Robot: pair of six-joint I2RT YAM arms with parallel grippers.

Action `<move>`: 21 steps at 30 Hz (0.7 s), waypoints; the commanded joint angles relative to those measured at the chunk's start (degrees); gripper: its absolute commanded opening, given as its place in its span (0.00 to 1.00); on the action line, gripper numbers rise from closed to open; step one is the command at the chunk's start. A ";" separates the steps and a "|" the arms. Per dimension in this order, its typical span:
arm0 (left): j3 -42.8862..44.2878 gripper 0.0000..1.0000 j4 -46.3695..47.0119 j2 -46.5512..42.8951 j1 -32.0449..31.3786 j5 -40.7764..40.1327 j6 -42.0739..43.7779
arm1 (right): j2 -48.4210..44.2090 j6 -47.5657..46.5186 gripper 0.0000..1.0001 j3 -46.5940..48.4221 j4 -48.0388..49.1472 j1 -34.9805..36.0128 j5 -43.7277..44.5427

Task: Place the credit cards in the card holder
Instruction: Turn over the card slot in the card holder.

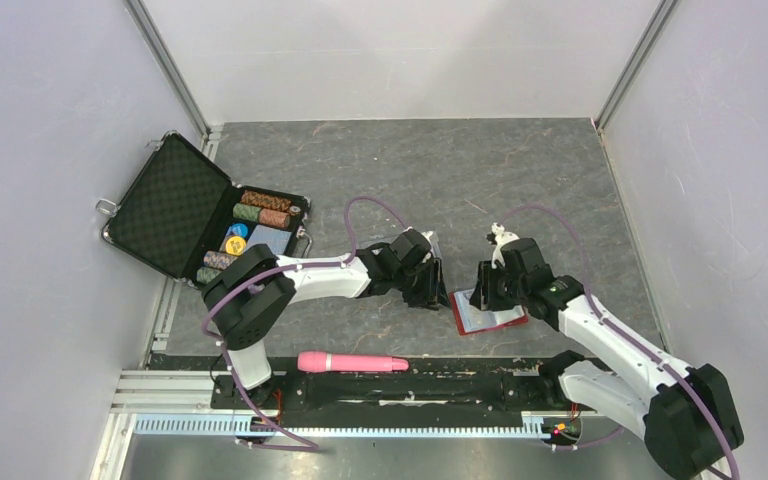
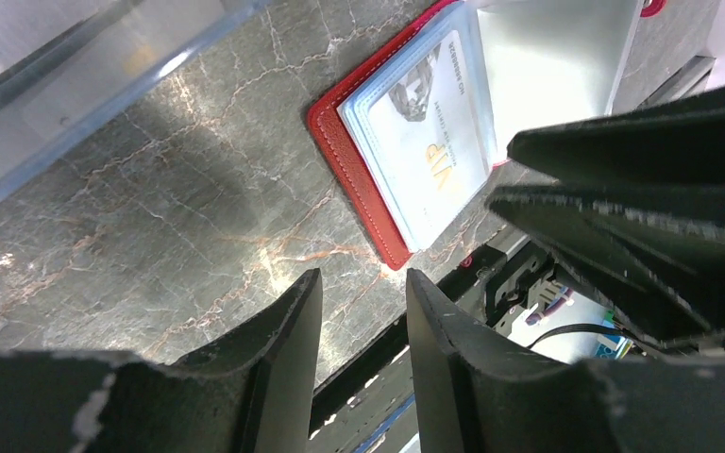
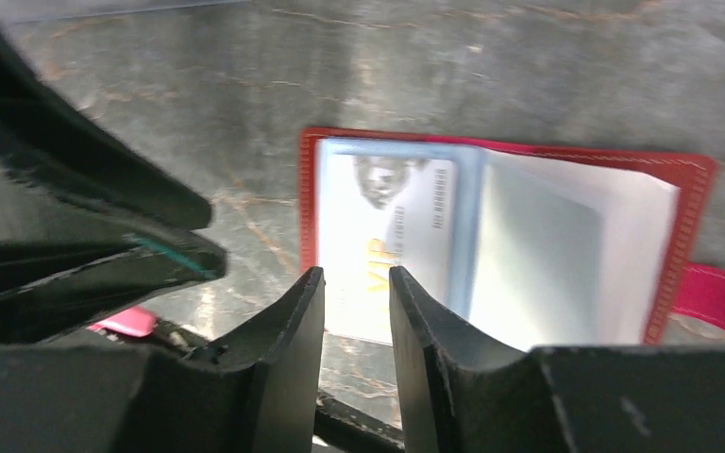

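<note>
Far left, an open black briefcase (image 1: 165, 205) is seen against the side wall, with stacked poker chips (image 1: 265, 208) packed in its tray. A flat grey-blue piece (image 1: 268, 240) is lodged among them; whether it is a card cannot be told. Along the near rail a pink cylinder-like object (image 1: 352, 362) is laid flat, well apart from the action.

Now to the middle of the bench (image 1: 440, 170): the left arm is stretched rightward and the left pincer (image 2: 363, 276) is held low over bare stone, just left of the card holder (image 2: 361, 179). Its jaws are parted, and only the bench surface is seen through the gap, so nothing is gripped. Just beyond it a clear plastic case (image 2: 75, 94) is parked, and the approach from that side is crowded by it.

The red card holder is spread open and flat on the bench, right between the two pincers. One credit card (image 2: 429, 142), pale with gold "VIP" lettering, is already tucked in the left-hand pocket. The right-hand pocket is seen only as a pale, glaring sheet. The snap tab (image 3: 717, 293) is thrown out to the right side.

On the right, the right pincer (image 3: 357, 274) is poised over the near edge of that card. Its jaws are narrowed to a slim gap and nothing is seen caught between them; contact with the card cannot be told. The two pincers are brought close together here, each filling the edge of the other's wrist view.
</note>
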 commanded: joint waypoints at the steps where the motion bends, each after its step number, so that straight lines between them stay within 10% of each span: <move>1: 0.54 0.45 2.05 -1.79 -0.17 0.78 -0.30 | 1.08 -2.14 0.35 -0.31 -2.94 -2.44 4.59; 21: -1.05 0.45 0.35 -3.45 -0.19 -0.50 0.46 | 5.13 8.89 0.22 -9.78 17.36 0.60 -18.47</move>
